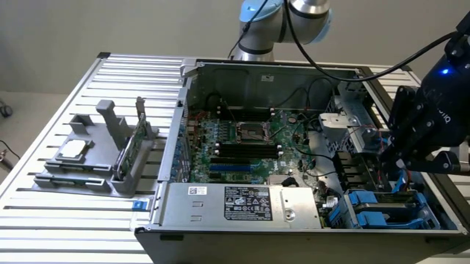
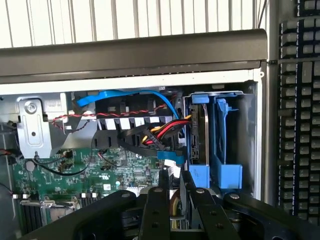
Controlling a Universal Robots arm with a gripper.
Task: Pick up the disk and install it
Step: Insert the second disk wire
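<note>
The disk point(image 1: 371, 201) stands on edge in the drive bay at the near corner of the open computer case, on the exterior view's right, its blue carrier showing. In the wrist view the disk point(image 2: 199, 175) is slotted in beside a second blue carrier point(image 2: 226, 150). My gripper point(image 1: 388, 162) hangs just above that bay, apart from the disk. Its black fingers point(image 2: 156, 205) sit close together with only a narrow gap and nothing held between them. The gripper point(image 2: 173, 187) points down toward the bay and the cables next to it.
Red, yellow, black and blue cables point(image 2: 155, 132) bunch beside the bay. The motherboard point(image 1: 242, 143) and power supply point(image 1: 242, 203) fill the case. On the exterior view's left a grey holder point(image 1: 88, 159) carries a square silver chip point(image 1: 74, 148) and a green card point(image 1: 131, 146).
</note>
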